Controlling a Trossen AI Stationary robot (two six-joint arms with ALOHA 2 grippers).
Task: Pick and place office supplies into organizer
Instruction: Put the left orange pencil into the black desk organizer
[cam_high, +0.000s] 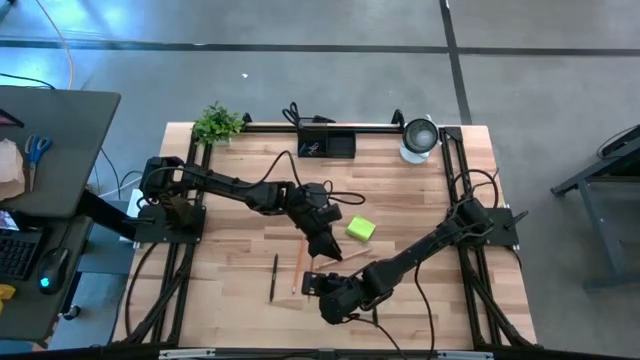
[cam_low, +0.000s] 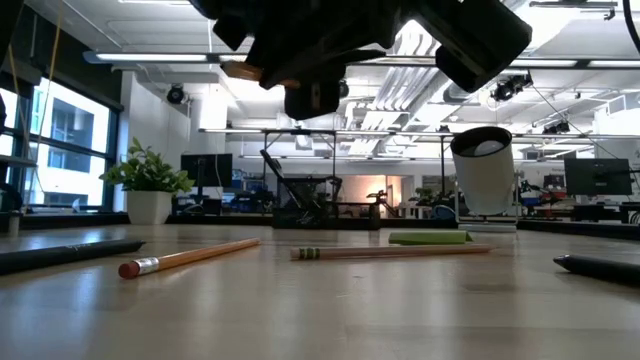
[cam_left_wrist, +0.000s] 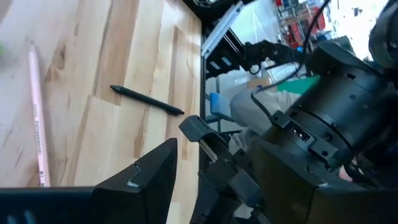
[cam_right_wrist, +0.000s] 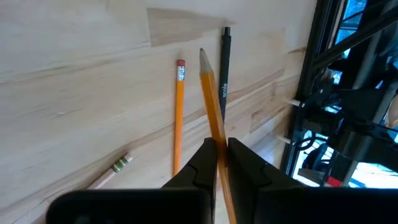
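Observation:
My right gripper (cam_right_wrist: 219, 155) is shut on an orange pencil (cam_right_wrist: 210, 87) above the table's near middle (cam_high: 318, 287). Below it lie another orange pencil (cam_right_wrist: 179, 106) with a red eraser, a black pen (cam_right_wrist: 224, 62) and a wooden pencil (cam_right_wrist: 115, 167), all flat on the table. My left gripper (cam_high: 326, 244) hovers open just beyond, with nothing between its fingers (cam_left_wrist: 155, 171). A lime-green sticky-note pad (cam_high: 361, 228) lies to its right. The black organizer (cam_high: 327, 143) stands at the far edge. My right gripper pinches the orange pencil's shaft (cam_right_wrist: 217, 132) between its two fingers, which lie along it. The sharpened tip (cam_right_wrist: 202, 53) points away from the gripper, forward and down toward the table. The rear end is out of the right wrist view. The pencil looks lifted clear of the table.
A small potted plant (cam_high: 217, 122) stands at the far left corner and a silver-and-white cup (cam_high: 420, 138) at the far right. Another black pen (cam_left_wrist: 146, 99) lies near the table's edge. Black frame rails run along the table's sides.

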